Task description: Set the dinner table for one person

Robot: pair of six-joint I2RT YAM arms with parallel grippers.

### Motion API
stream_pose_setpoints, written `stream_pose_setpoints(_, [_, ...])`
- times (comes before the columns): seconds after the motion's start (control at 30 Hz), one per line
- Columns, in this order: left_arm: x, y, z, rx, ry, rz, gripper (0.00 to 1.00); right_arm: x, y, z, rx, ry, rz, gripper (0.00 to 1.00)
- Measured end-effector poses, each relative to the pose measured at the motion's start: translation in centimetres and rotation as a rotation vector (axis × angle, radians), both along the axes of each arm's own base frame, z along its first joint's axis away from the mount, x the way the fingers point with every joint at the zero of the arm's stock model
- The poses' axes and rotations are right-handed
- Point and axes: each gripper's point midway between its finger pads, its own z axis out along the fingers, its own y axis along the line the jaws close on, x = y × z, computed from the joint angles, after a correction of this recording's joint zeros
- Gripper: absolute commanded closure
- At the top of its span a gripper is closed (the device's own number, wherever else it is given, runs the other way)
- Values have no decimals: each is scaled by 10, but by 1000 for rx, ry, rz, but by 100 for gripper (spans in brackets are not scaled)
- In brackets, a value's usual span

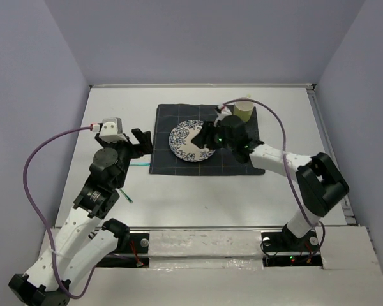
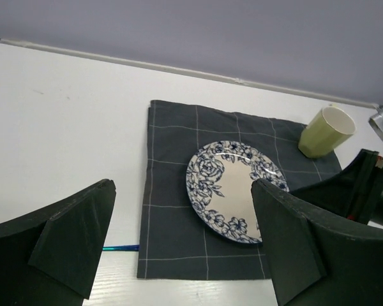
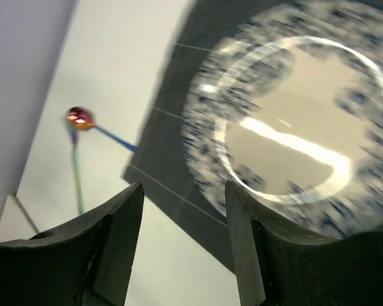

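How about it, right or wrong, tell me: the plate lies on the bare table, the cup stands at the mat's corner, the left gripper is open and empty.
Wrong in one respect: the plate lies on the mat, not on the bare table; the left wrist view shows it. The rest holds: the cup stands at the mat's corner, the left gripper is open and empty.

left tool [image 2: 182, 210] is spread wide, right tool [image 3: 184, 197] parted, both arms reaching forward.

Floral plate [image 1: 184, 136] on checked mat [image 1: 169, 159]; green cup [image 1: 244, 110] at its corner.
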Motion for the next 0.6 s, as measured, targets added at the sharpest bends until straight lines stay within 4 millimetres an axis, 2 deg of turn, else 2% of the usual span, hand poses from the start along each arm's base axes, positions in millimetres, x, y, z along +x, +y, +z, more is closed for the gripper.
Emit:
stream_pose_setpoints(0.03, [0, 3, 1, -6, -2, 15, 1, -1, 16, 6, -17, -24, 56, 51])
stream_pose_setpoints(0.1, [-1, 19, 6, -27, -16, 76, 1, -2, 65, 17, -29, -95, 196, 51])
stream_pose_setpoints(0.13, [-4, 29, 11, -47, -38, 109, 1, -4, 91, 23, -32, -135, 272, 48])
stream_pose_setpoints(0.23, [-16, 49, 30, -103, -116, 174, 1, -14, 150, 30, -35, -210, 436, 38])
stream_pose_setpoints(0.3, [-27, 60, 46, -137, -177, 204, 1, -20, 189, 26, -46, -249, 532, 30])
stream_pose_setpoints(0.37, [-34, 66, 58, -163, -223, 221, 1, -18, 222, 22, -53, -286, 594, 25])
stream_pose_setpoints(0.43, [-35, 69, 60, -164, -231, 233, 1, -20, 248, 10, -58, -293, 641, 17])
stream_pose_setpoints(0.5, [-36, 71, 59, -164, -231, 243, 1, -23, 258, -5, -72, -276, 670, 12])
stream_pose_setpoints(0.53, [-36, 72, 60, -164, -232, 245, 1, -23, 262, -18, -88, -257, 684, 12])
stream_pose_setpoints(0.6, [-39, 74, 62, -169, -245, 250, 1, -19, 270, -32, -109, -253, 699, 12])
